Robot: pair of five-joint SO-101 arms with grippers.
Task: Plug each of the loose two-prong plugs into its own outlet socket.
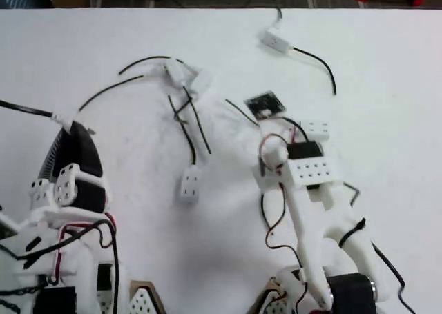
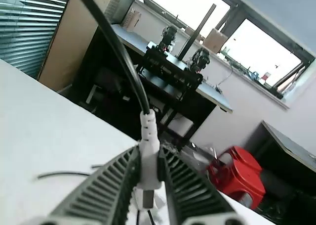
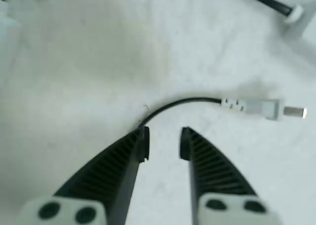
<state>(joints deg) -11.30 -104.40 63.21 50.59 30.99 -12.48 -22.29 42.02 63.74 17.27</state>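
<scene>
My left gripper [image 2: 148, 160] is shut on a white two-prong plug [image 2: 148, 151], whose black cable [image 2: 113, 47] rises away from the fingers. From above, that gripper [image 1: 67, 124] sits at the table's left with the plug [image 1: 62, 117] at its tip. My right gripper [image 3: 164, 138] is open just above the table. A loose white plug [image 3: 256, 107] lies beyond its fingertips, metal prongs pointing away, and the plug's black cable [image 3: 177, 103] curves back to one fingertip. From above, the right gripper [image 1: 266, 105] is at mid-table.
White outlet sockets on black cords lie around: one [image 1: 189, 186] at centre, one [image 1: 276, 41] near the far edge, one [image 1: 316, 129] beside the right arm. A tangle of plugs and cords [image 1: 183, 76] lies at centre back.
</scene>
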